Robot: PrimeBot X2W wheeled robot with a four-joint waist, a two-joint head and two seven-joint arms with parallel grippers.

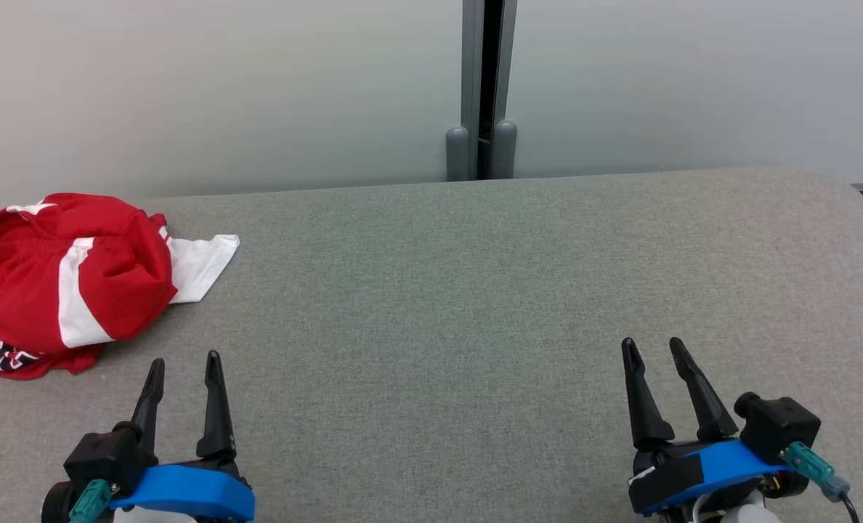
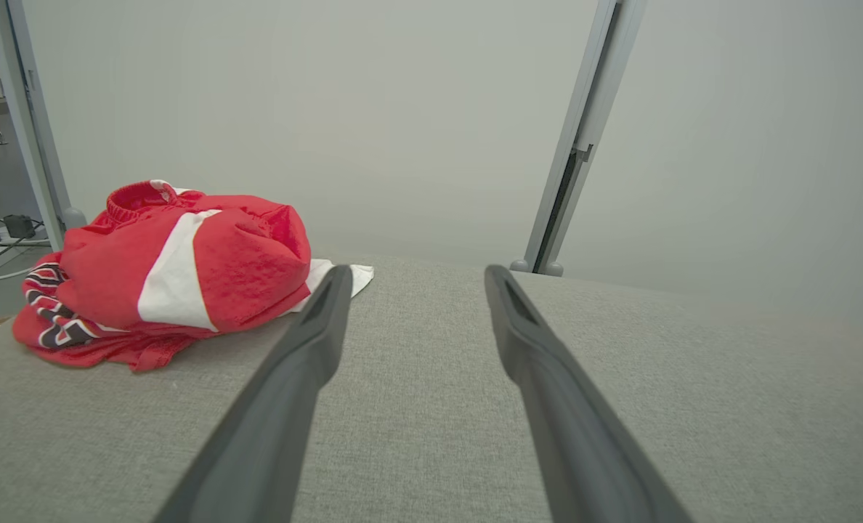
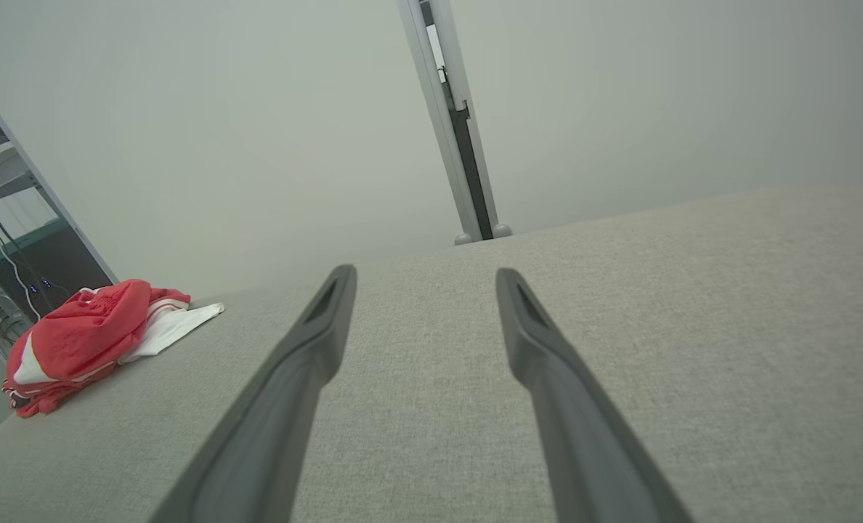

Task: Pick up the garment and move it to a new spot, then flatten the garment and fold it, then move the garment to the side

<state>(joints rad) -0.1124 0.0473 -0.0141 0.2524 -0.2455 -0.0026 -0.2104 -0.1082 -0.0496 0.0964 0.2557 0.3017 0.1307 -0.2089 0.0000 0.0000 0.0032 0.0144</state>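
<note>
Both grippers' jaws are spread wide; nothing is held or touched by the left gripper (image 1: 185,357) or right gripper (image 1: 651,341). The red garment (image 1: 68,283) is heaped near the left one.

Lab-like test room — frosted partition panels (image 1: 221,87), metal post (image 1: 488,73), grey fabric table (image 1: 475,290), cabled shelving (image 3: 17,247)

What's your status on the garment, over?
Open and empty: left claw, right claw. Untouched: crumpled red and white fabric garment, heaped at left edge of grey fabric-covered table. Nothing blocks the reach.
</note>
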